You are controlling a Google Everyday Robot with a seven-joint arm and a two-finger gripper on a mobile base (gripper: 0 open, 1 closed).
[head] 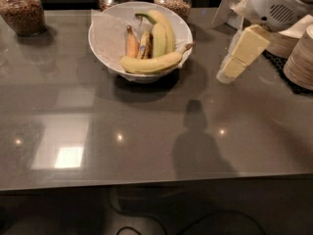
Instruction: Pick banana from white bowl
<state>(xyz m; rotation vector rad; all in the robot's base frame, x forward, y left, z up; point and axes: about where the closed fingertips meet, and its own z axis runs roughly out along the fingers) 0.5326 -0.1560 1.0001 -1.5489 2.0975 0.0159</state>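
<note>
Cut off by top edge: three glass jars (20, 11) with brown contents. Cut off at right: stacked beige paper bowls (299, 58). Partly in frame, top right: white arm housing (274, 6). Below it, tilted over grey table (146, 146), right of white bowl (103, 43) and apart from it: cream gripper (229, 72); spread or pressed together, cannot tell. Inside white bowl, far centre of table, on crinkled paper liner (110, 28): banana (151, 62), yellow, curved across front; more behind, one orange-tinted, sticker unreadable.
</note>
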